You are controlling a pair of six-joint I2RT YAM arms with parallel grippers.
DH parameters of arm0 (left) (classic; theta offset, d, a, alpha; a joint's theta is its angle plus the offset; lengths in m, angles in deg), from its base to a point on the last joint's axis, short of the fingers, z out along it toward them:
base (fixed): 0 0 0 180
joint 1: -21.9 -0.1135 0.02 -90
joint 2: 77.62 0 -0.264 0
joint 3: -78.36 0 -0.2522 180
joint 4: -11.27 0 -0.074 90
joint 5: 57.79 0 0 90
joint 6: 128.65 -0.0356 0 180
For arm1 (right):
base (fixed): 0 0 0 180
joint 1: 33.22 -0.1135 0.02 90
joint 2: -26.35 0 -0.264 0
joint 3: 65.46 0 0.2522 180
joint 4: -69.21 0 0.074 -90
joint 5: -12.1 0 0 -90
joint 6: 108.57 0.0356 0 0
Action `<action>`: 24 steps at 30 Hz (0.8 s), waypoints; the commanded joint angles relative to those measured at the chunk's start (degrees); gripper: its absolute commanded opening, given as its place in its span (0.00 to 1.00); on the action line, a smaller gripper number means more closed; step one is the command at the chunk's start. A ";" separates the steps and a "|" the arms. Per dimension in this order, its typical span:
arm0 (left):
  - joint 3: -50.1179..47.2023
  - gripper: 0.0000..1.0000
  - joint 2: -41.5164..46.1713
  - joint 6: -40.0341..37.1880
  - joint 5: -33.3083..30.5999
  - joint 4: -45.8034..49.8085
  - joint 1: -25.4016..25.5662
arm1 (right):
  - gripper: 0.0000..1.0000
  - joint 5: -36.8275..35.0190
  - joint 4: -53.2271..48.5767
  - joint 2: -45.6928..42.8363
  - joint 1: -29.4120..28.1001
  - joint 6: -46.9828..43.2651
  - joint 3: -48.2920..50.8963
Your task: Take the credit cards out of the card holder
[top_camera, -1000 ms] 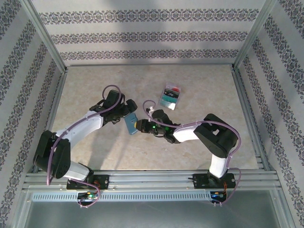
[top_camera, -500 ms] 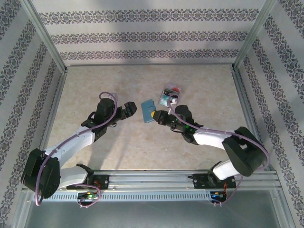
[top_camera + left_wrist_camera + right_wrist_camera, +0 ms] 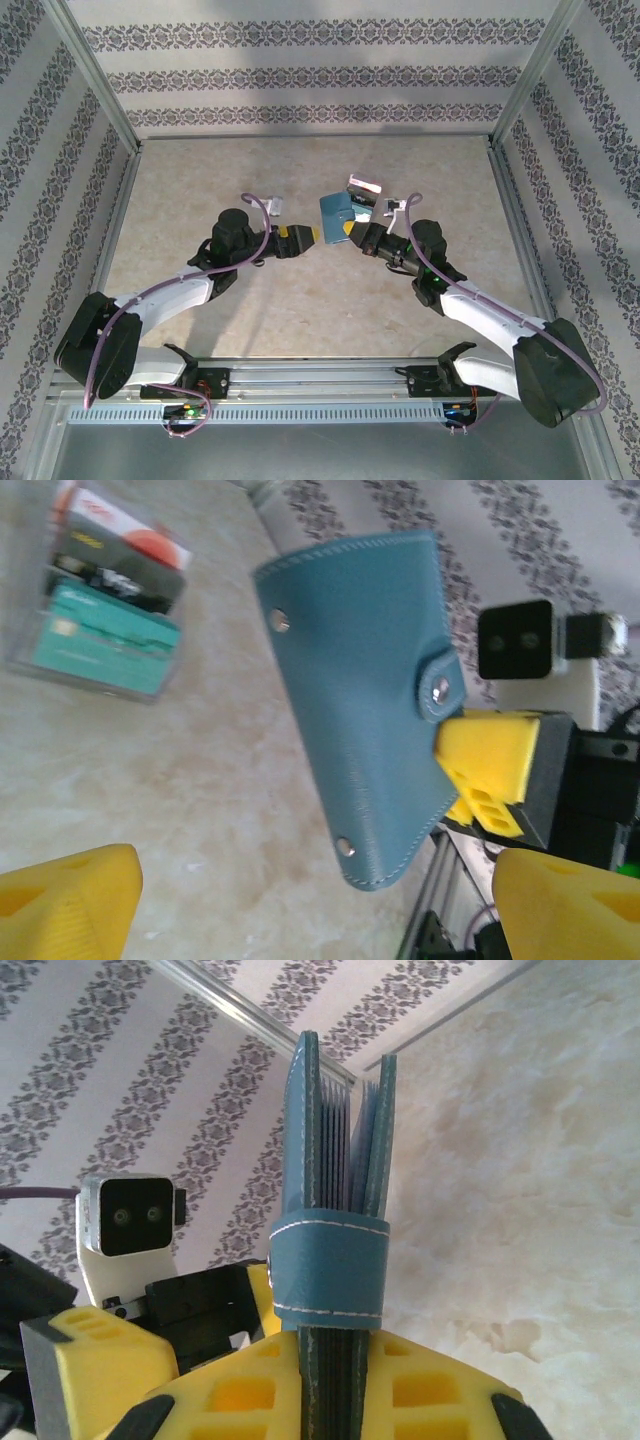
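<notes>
**Marbled beige tabletop (image 3: 200, 180), blue wallet pinched upright**

Slate-blue leather card holder (image 3: 360, 700), two stitched panels with a snap strap, stands on edge between the yellow fingers of the right gripper (image 3: 330, 1385). That gripper is clamped on the strap edge. The panels rise past the fingertips and splay slightly at the far end. Just beyond the holder, to its right, thin plastic credit cards (image 3: 105, 630) in teal, dark and white-and-red lie in a clear plastic box on the tabletop. The left gripper (image 3: 304, 237) faces the holder from close by with its jaws spread wide, holding nothing. Striped patterned walls enclose the table.
</notes>
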 commanded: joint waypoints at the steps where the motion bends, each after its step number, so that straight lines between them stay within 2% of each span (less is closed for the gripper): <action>1: 1.76 0.90 -0.02 -2.17 4.04 -5.41 2.54 | 0.02 3.57 4.00 -1.44 0.51 2.34 0.36; 4: 2.52 0.90 -0.78 -2.05 4.88 -6.41 3.74 | 0.02 4.71 6.32 -1.03 0.51 4.29 0.04; 7: 3.28 0.83 -1.66 -1.38 5.50 -6.79 3.94 | 0.01 5.99 8.67 -0.06 0.51 5.95 -0.40; 13: 2.52 0.65 -1.71 0.59 4.17 -10.48 4.02 | 0.00 7.51 13.45 2.01 0.51 8.77 -0.36; 24: 1.30 0.45 -3.51 3.62 4.20 -15.05 3.94 | 0.00 9.94 19.12 4.55 0.25 11.34 -0.11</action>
